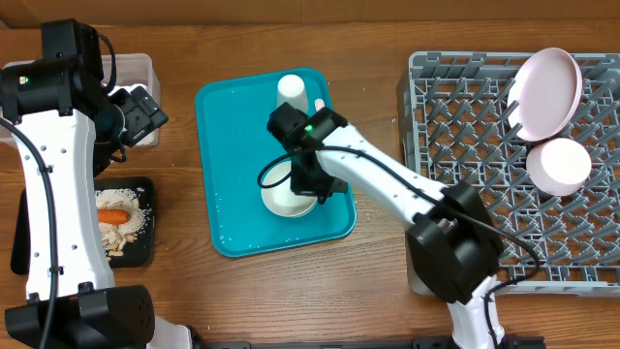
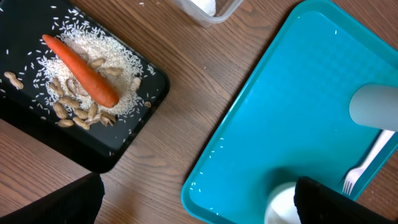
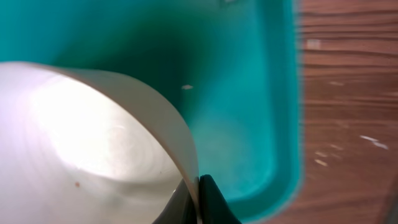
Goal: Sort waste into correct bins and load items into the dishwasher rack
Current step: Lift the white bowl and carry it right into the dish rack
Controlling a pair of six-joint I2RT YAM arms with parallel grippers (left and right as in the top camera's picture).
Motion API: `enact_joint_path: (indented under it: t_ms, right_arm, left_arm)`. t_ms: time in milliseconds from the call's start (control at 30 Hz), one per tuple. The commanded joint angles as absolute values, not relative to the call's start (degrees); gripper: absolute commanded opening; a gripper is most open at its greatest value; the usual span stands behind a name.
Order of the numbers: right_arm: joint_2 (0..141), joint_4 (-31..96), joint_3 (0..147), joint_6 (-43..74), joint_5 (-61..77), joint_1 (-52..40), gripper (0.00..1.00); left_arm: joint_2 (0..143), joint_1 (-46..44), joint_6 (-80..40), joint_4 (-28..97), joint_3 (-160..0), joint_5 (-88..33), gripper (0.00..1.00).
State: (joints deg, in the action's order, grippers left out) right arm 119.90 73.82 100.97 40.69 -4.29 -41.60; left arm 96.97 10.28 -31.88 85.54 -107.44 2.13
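Teal tray (image 1: 218,194) lies in the middle from overhead, carrying a cup (image 1: 291,89) and a bowl (image 1: 281,202); the right gripper (image 1: 308,182) is down at the bowl's rim. The rack (image 1: 455,145) at right holds a plate (image 1: 545,92) and a second bowl (image 1: 559,165). Left wrist: the left gripper (image 2: 199,208) hangs wide open. A carrot (image 2: 81,70) and scraps (image 2: 74,109) lie in the black tray (image 2: 18,25), and a fork (image 2: 367,165) lies on the teal tray. Right wrist: the fingers pinch the bowl's thin rim, closed tight on it.
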Motion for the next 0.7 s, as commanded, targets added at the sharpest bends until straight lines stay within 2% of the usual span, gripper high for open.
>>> enact_joint_path:
  t_ms: [0, 100, 300, 433, 667]
  right_arm:
    - [110.0, 76.9, 104.4, 42.2, -13.4, -40.2, 0.04]
    - [103.7, 81.5, 104.4, 43.9, -21.6, -38.7, 0.04]
    - [93.6, 89.0, 104.4, 44.3, -27.6, -31.4, 0.04]
    - [89.8, 96.5, 104.4, 52.0, -35.1, -24.8, 0.04]
    - [87.6, 97.1, 99.5, 51.5, -38.8, -18.2, 0.04]
  left_arm:
    - [96.8, 10.6, -33.0, 85.4, -107.9, 1.9, 1.0]
    - [96.8, 10.6, -33.0, 85.4, -107.9, 1.9, 1.0]
    - [96.8, 10.6, -33.0, 85.4, -107.9, 1.9, 1.0]
    - [96.8, 10.6, -33.0, 85.4, -107.9, 1.9, 1.0]
    - [96.8, 10.6, -33.0, 85.4, -107.9, 1.9, 1.0]
